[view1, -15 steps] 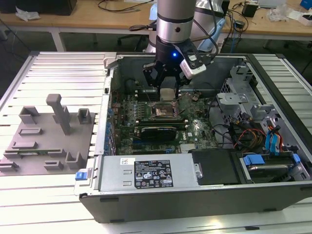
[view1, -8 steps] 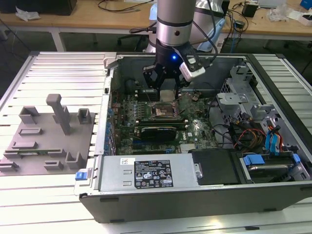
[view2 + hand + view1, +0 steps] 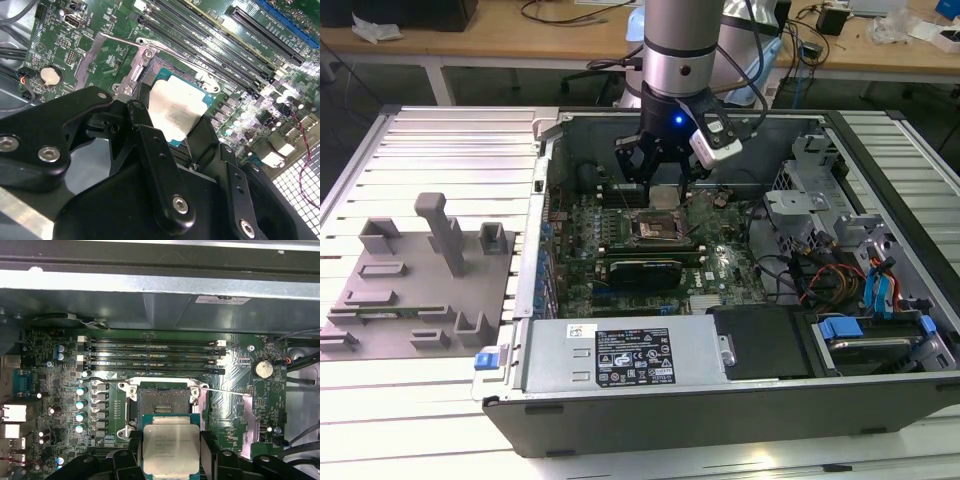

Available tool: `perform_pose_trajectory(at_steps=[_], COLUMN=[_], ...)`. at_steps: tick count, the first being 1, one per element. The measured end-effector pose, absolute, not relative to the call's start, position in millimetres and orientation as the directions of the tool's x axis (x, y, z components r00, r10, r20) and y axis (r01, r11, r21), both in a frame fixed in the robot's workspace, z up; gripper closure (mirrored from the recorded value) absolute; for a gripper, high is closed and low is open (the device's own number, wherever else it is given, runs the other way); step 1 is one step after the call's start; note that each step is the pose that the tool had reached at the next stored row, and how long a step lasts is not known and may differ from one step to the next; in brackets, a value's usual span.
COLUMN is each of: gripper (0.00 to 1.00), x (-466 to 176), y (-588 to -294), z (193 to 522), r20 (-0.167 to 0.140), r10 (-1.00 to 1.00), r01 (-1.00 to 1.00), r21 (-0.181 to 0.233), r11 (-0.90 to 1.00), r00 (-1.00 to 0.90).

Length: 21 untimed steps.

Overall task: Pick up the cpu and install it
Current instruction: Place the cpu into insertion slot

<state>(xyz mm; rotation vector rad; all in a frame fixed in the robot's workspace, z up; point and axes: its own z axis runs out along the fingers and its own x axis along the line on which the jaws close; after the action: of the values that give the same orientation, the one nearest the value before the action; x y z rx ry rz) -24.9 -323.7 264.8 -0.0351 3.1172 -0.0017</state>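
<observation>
Gripping cpu by two opposite edges, gripper jaws closed to chip width. Chip lid-up, unseated, just beside the open socket; edges parallel to the socket's; square, no long axis.

Open computer case laid flat on a slatted table. The arm is positioned over the case from above. Its gripper is closed on the cpu, which is held just above the socket of the motherboard. A grey fixture is placed beside the case, on the exterior view's left.
</observation>
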Motion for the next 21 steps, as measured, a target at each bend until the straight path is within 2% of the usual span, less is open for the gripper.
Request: perform_pose_trajectory(at_steps=[13,21], gripper=[0.45,0.45], x=[-24.9,-24.9], y=[-323.7,-323.7], z=[264.6,264.6], r20=[-0.024,-0.024], r10=[-0.017,0.122], r01=[-0.017,0.122], r21=[-0.001,-0.001], r11=[1.0,0.992], r00=[-1.0,-0.992])
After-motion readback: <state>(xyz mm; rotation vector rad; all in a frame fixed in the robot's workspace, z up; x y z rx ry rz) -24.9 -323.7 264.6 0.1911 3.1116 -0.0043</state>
